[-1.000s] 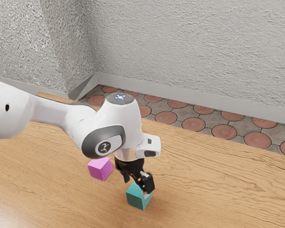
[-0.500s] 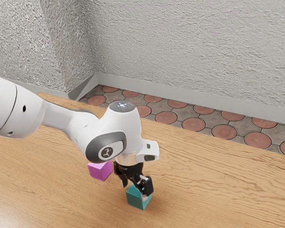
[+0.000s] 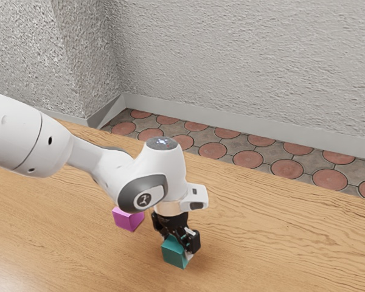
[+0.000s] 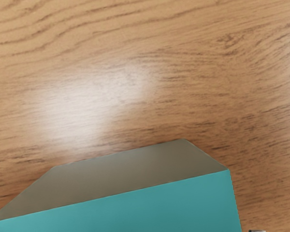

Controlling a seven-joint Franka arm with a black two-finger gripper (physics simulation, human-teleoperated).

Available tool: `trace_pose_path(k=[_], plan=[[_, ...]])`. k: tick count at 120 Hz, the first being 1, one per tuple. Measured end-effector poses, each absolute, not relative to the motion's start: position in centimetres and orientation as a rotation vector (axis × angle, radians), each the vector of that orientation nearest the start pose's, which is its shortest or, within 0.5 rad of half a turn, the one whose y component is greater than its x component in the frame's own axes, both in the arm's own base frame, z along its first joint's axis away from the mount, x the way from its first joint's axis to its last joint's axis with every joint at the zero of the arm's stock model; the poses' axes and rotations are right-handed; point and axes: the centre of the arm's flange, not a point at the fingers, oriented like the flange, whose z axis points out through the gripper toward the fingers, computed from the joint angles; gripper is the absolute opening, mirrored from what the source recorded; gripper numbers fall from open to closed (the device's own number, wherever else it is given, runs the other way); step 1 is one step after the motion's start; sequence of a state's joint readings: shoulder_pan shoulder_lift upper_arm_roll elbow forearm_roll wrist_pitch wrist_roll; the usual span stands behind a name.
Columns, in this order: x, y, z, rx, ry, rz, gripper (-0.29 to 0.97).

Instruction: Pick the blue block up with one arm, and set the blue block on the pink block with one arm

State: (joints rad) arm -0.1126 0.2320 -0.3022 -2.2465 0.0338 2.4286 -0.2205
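Tabletop (image 3: pixel 280 243), light brown wood grain: directly beneath the gripper (image 3: pixel 179 243) and spreading all round it (a pale glare patch (image 4: pixel 87 106) lies near it). Floor (image 3: pixel 249 159), round terracotta tiles set in grey: beyond the gripper, past the table's far edge. Skirting (image 3: pixel 243 121), grey, and wall (image 3: pixel 243 55), rough grey plaster: farther behind, above.
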Motion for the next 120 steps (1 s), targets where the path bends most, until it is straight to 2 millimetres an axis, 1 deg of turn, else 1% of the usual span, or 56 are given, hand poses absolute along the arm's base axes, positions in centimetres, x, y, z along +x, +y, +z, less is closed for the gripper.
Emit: trace_pose_path(k=[11, 25, 29, 48, 61, 73, 87, 98, 106, 120], plan=[[49.3, -21.6, 26.5, -3.155, 0.334, 0.071, 0.43], [49.4, -21.5, 26.6, -3.150, 0.330, 0.059, 0.41], [49.5, -21.5, 26.9, -3.149, 0.330, 0.051, 0.39], [50.0, -20.5, 28.8, -3.141, 0.303, -0.009, 0.35], [50.4, -19.5, 30.5, -3.135, 0.268, -0.052, 0.32], [50.8, -18.4, 31.6, -3.128, 0.234, -0.072, 0.31], [51.2, -16.5, 34.2, -3.109, 0.190, -0.122, 0.31], [51.4, -14.2, 36.1, -3.090, 0.143, -0.142, 0.31], [51.6, -12.4, 36.5, -3.080, 0.107, -0.129, 0.31], [52.0, -9.3, 36.5, -3.065, 0.048, -0.099, 0.31]])
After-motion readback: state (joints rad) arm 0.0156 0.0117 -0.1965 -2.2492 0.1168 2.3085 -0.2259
